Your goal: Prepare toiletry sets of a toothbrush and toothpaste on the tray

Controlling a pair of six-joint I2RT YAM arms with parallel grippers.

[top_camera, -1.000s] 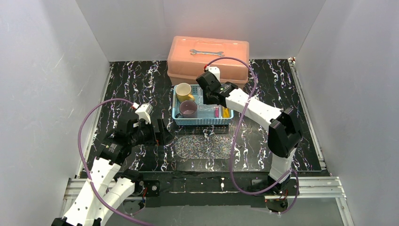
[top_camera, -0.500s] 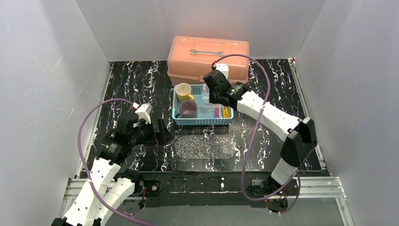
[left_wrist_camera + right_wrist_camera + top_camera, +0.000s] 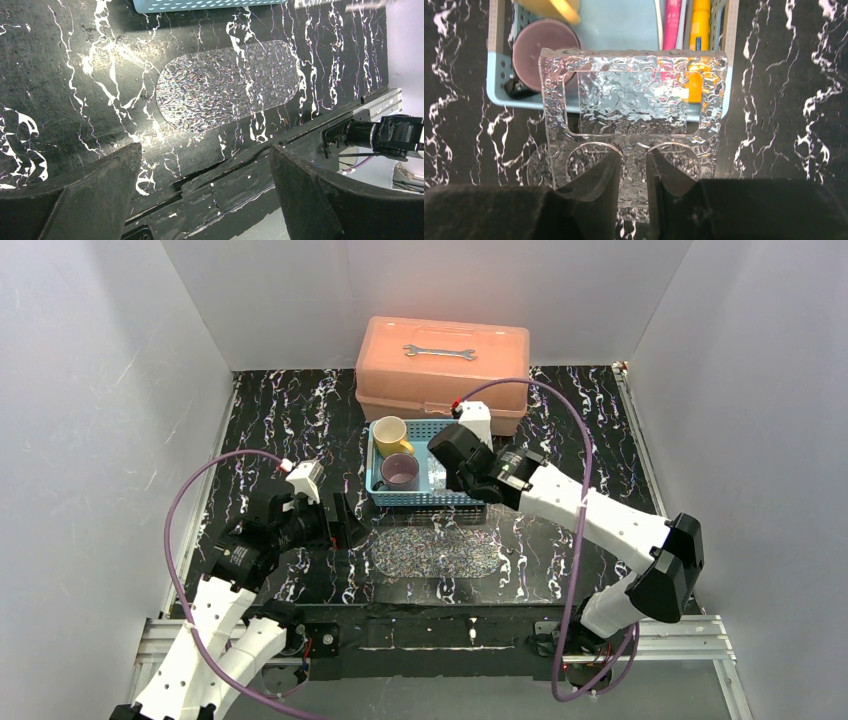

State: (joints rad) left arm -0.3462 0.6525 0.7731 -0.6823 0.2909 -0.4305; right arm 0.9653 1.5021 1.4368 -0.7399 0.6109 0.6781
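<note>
1. Clear textured tray [image 3: 631, 107] is pinched in my right end effector [image 3: 633, 161]; it has swung forward, now above the blue basket's [image 3: 499, 95] near rim.
2. Magenta toothpaste tube [image 3: 672, 22] and yellow toothpaste tube [image 3: 700, 25] lie in the basket; I judge the tray goes onto the surface [image 3: 300, 420] next.
3. Left end effector [image 3: 205, 152] stays wide open, empty.

The counter [image 3: 300, 420] is a black marble-look sheet with white and purple veins, faintly glossy. Mid-frame in the right wrist view, the tray [image 3: 634, 95] is clear plastic with a rippled, hammered surface that glitters. The oval plate [image 3: 227, 82] has the same finish. The right gripper [image 3: 633, 160] has matt black, slightly grainy jaws. The basket [image 3: 499, 95] is light-blue perforated plastic. At upper centre, the toolbox [image 3: 440, 370] is smooth salmon plastic and the wrench [image 3: 438, 352] bare metal. The purple mug [image 3: 541, 47] may be glazed ceramic. The magenta tube [image 3: 672, 22] and yellow tube [image 3: 700, 25] look glossy.
</note>
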